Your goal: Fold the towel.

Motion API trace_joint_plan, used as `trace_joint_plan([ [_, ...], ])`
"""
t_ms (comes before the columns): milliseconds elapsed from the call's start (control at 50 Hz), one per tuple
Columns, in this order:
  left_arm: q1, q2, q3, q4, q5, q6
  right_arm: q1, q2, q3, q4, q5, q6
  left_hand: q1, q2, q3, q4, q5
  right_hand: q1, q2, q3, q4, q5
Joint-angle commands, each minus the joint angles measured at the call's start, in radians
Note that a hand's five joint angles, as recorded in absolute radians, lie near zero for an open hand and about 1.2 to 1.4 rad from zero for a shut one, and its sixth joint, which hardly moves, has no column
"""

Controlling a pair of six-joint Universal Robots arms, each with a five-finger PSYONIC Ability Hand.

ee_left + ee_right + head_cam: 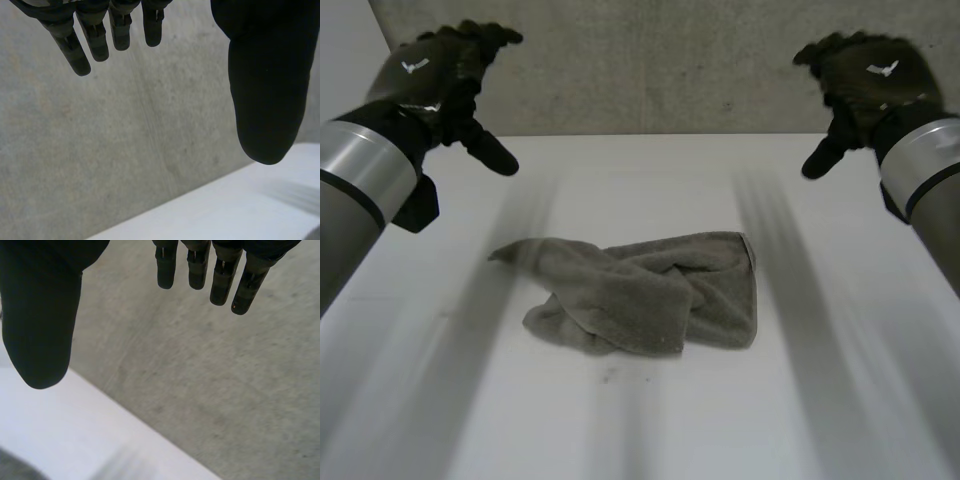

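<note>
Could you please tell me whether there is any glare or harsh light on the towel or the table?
Head view: no glare on the crumpled grey towel or the white table; the towel's folds are only mildly shaded. Left wrist view: the left hand is a dark shape against the lit concrete wall. Right wrist view: likewise the right hand.

Lab-like test bench: bare white table [650,420] against plain grey concrete wall [660,60].
</note>
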Motion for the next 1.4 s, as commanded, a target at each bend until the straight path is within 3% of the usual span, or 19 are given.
trace_joint_plan([
  [20, 0.019, -0.136, 0.014, 0.0, 0.001, 0.135, 0.041, 0.125, -0.052, 0.134, -0.044, -0.044, 0.055, 0.059, 0.059, 0.059, 0.033, -0.009, -0.042, -0.032, -0.053, -0.053],
  [80, 0.048, -0.249, 0.026, -0.011, 0.018, 0.27, 0.112, 0.208, -0.082, 0.267, -0.06, -0.032, 0.058, 0.062, 0.062, 0.062, 0.036, -0.009, -0.042, -0.032, -0.053, -0.053],
  [200, 0.061, -0.376, 0.048, -0.008, 0.056, 0.359, 0.184, 0.273, -0.067, 0.287, -0.078, 0.044, 0.058, 0.062, 0.062, 0.062, 0.036, -0.009, -0.042, -0.032, -0.053, -0.053],
  [300, 0.114, -0.499, 0.074, -0.006, 0.084, 0.385, 0.242, 0.349, -0.043, 0.227, -0.107, 0.193, 0.064, 0.067, 0.068, 0.068, 0.041, -0.009, -0.042, -0.032, -0.053, -0.053],
  [420, 0.131, -0.62, 0.108, 0.018, 0.193, 0.388, 0.29, 0.444, -0.015, 0.074, -0.097, 0.308, 0.09, 0.094, 0.094, 0.094, 0.068, 0.034, 0.0, 0.011, -0.011, -0.01],
  [520, 0.125, -0.666, 0.114, 0.086, 0.26, 0.396, 0.298, 0.493, -0.013, -0.014, -0.044, 0.307, 0.258, 0.261, 0.262, 0.262, 0.235, 0.395, 0.361, 0.372, 0.35, 0.351],
  [560, 0.116, -0.677, 0.114, 0.125, 0.269, 0.398, 0.296, 0.495, -0.007, -0.05, 0.0, 0.293, 0.503, 0.506, 0.507, 0.507, 0.48, 0.801, 0.767, 0.778, 0.756, 0.757],
  [580, 0.116, -0.677, 0.114, 0.126, 0.27, 0.398, 0.296, 0.495, -0.007, -0.05, 0.0, 0.293, 0.504, 0.508, 0.508, 0.508, 0.482, 0.803, 0.769, 0.78, 0.758, 0.759],
  [620, 0.102, -0.679, 0.114, 0.168, 0.271, 0.396, 0.289, 0.472, -0.003, -0.087, 0.057, 0.27, 0.831, 0.835, 0.835, 0.835, 0.809, 1.133, 1.099, 1.11, 1.088, 1.089],
  [700, 0.087, -0.68, 0.115, 0.217, 0.271, 0.398, 0.285, 0.409, 0.013, -0.116, 0.084, 0.235, 1.154, 1.158, 1.158, 1.158, 1.132, 1.213, 1.179, 1.19, 1.168, 1.169],
  [860, 0.048, -0.636, 0.114, 0.284, 0.259, 0.39, 0.285, 0.279, -0.006, -0.103, 0.065, 0.054, 1.22, 1.224, 1.224, 1.224, 1.198, 1.213, 1.179, 1.19, 1.168, 1.169],
  [960, 0.016, -0.493, 0.069, 0.271, 0.254, 0.364, 0.259, 0.205, -0.089, -0.066, 0.046, -0.124, 1.22, 1.224, 1.224, 1.224, 1.198, 1.213, 1.179, 1.19, 1.168, 1.169],
  [1000, 0.002, -0.34, 0.016, 0.273, 0.244, 0.295, 0.226, 0.17, -0.189, -0.05, 0.046, -0.202, 1.22, 1.224, 1.224, 1.224, 1.198, 1.213, 1.179, 1.19, 1.168, 1.169],
  [1080, -0.008, -0.194, -0.024, 0.282, 0.202, 0.2, 0.209, 0.162, -0.297, -0.057, 0.043, -0.218, 1.22, 1.224, 1.224, 1.224, 1.198, 1.213, 1.179, 1.19, 1.168, 1.169],
  [1180, -0.01, -0.073, -0.07, 0.285, 0.13, 0.074, 0.19, 0.261, -0.473, -0.047, -0.004, -0.216, 1.22, 1.224, 1.224, 1.224, 1.198, 1.213, 1.179, 1.19, 1.168, 1.169],
  [1320, -0.01, -0.143, -0.107, 0.268, 0.124, 0.08, 0.206, 0.464, -0.507, 0.095, -0.144, -0.227, 1.22, 1.224, 1.224, 1.224, 1.198, 1.213, 1.179, 1.19, 1.168, 1.169],
  [1340, -0.008, -0.174, -0.112, 0.256, 0.122, 0.089, 0.218, 0.519, -0.509, 0.164, -0.147, -0.238, 1.22, 1.224, 1.224, 1.224, 1.198, 0.833, 0.8, 0.81, 0.789, 0.789],
  [1360, -0.008, -0.198, -0.116, 0.236, 0.122, 0.101, 0.23, 0.553, -0.509, 0.221, -0.14, -0.258, 1.22, 1.224, 1.224, 1.224, 1.198, 0.062, 0.029, 0.039, 0.018, 0.018],
  [1400, -0.008, -0.217, -0.119, 0.209, 0.122, 0.121, 0.238, 0.559, -0.506, 0.261, -0.124, -0.277, 1.22, 1.224, 1.224, 1.224, 1.198, -0.009, -0.042, -0.032, -0.053, -0.053],
])
